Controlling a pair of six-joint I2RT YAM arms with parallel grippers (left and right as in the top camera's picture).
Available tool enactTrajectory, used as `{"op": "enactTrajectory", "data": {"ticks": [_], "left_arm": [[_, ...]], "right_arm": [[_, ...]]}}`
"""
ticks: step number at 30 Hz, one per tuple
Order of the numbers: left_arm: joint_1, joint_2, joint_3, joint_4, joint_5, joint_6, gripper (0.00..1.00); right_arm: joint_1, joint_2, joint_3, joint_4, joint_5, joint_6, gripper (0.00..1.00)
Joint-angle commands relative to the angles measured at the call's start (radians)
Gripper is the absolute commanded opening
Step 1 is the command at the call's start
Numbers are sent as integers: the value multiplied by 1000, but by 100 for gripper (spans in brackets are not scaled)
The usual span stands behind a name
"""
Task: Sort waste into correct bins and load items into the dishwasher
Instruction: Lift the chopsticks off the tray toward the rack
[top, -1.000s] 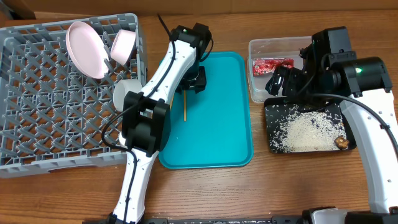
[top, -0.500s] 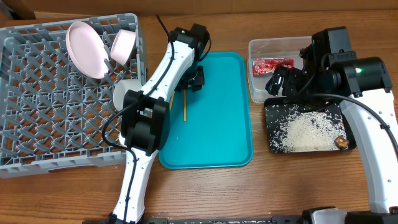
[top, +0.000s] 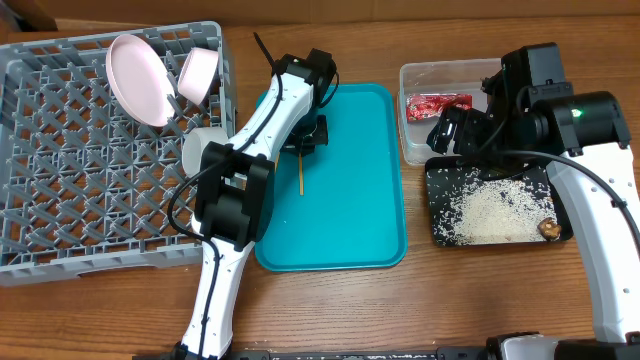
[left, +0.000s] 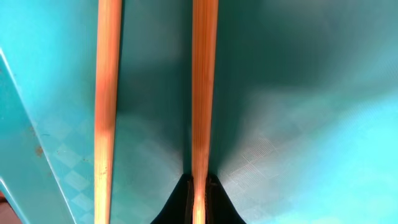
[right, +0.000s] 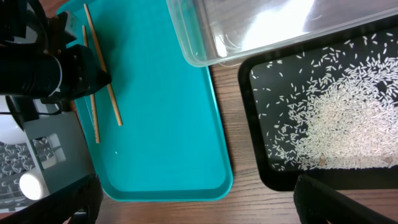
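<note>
Rack (top: 100, 160) of grey lattice fills the table's left side, with a pink plate (top: 140, 80) standing tilted near its back wall and a bowl (top: 198, 73) leaning just beside it. A pale cup (top: 200, 150) sits by the rack's right wall, partly hidden by the left arm.

The left gripper (top: 312, 133) is low over the teal tray (top: 360, 200), near its left rim, and broad teal floor stretches away to the right. From above, only one wooden stick shows below the gripper. The left wrist view shows two lying nearly parallel: the chopstick (left: 203, 93) is pinched between the black fingertips, and the second chopstick (left: 107, 93) lies apart from it, closer to the tray's raised edge.

Past the tray's right rim stands the clear tub (top: 440, 70), with the red wrapper (top: 438, 105) inside. Just in front of it is the black tray (top: 437, 200), which holds scattered rice (top: 490, 210) and a brown lump (top: 548, 229) in its near right corner.

The right gripper (top: 452, 130) hangs over the seam between tub and black tray. In its own camera its fingers are spread wide, holding nothing. That view also takes in both sticks and the teal tray's near right corner.
</note>
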Motion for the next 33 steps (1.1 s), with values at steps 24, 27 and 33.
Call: {"op": "enactTrajectory", "data": {"ticks": [24,27,33], "left_arm": [[-28,-304,99,-103,257,238,4],[-36,-341,98,-135,258,268,4],[-51,-399,98,-183,259,328,4]], "right_arm": [[-2,-8,10,3,11,2,100],[-2,-8,10,3,11,2,100],[-2,-8,10,3,11,2,100]]}}
